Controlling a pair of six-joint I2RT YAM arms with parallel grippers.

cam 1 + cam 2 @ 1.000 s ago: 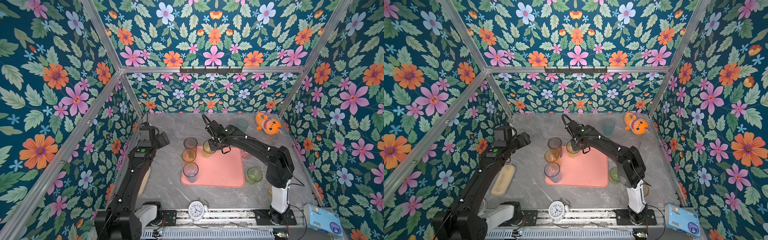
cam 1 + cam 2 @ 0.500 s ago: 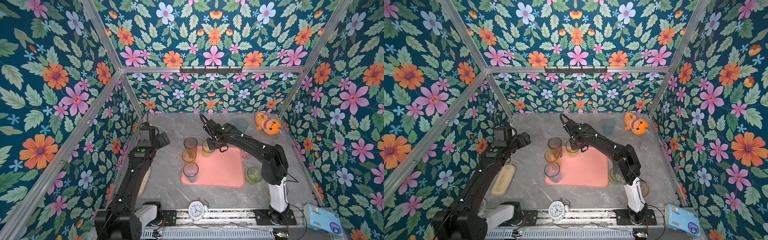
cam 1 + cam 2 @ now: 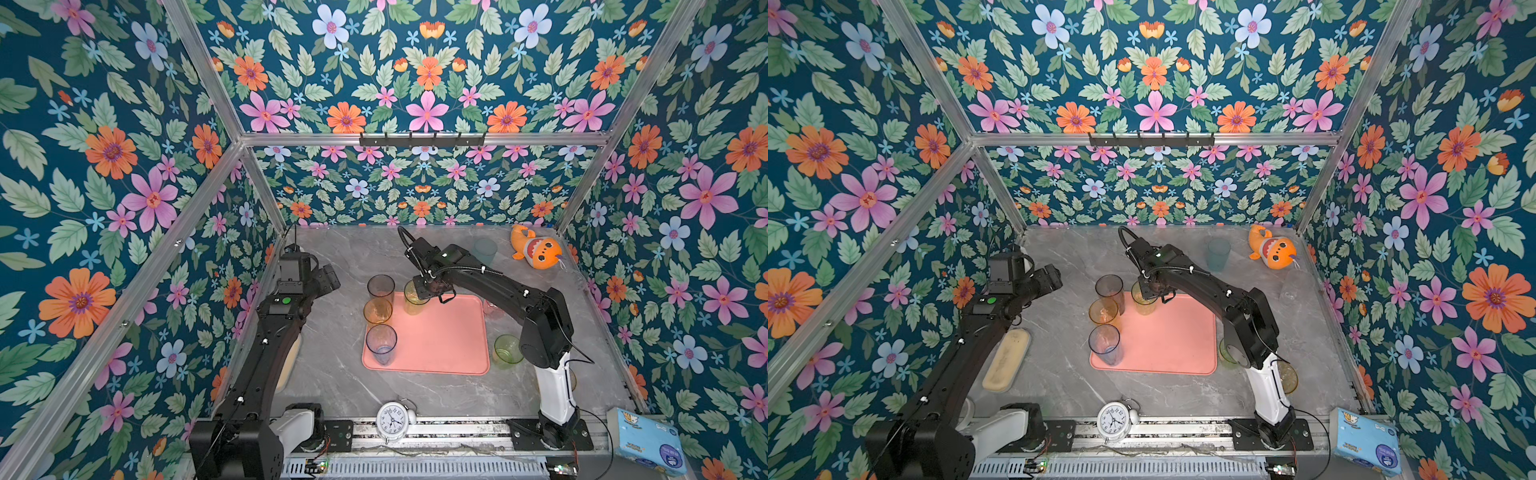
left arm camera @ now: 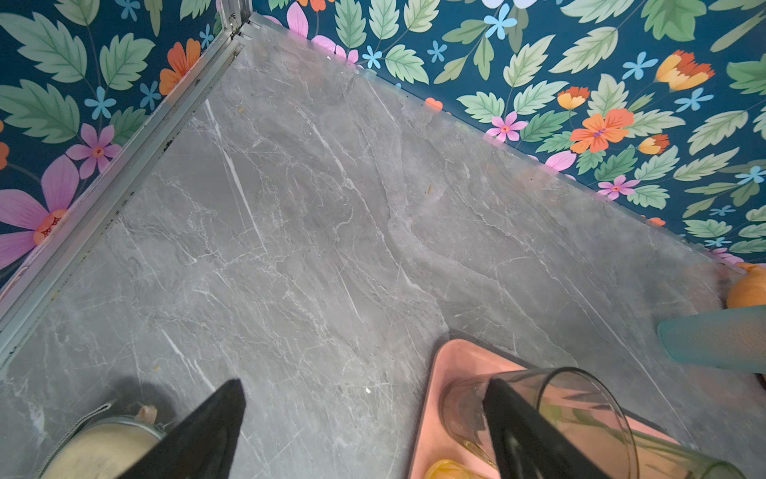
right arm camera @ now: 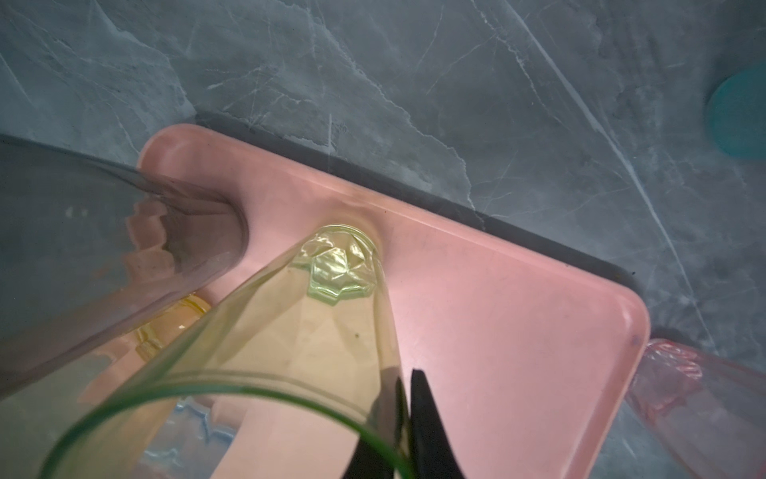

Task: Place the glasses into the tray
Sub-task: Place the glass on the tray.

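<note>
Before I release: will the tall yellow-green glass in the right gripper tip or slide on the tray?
Tall, narrow base: the yellow-green glass probably tips easily. The right gripper pinches only its rim, so it may swivel. The glossy tray may let it slide.

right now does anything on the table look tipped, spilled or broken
Nothing stands out: no spill or breakage. The tall grey see-through tumbler, short amber tumbler and blue tumbler stand upright on the flat salmon-pink plastic tray, and the right claw is shut on the rim of the yellow-green tumbler at its far edge.
</note>
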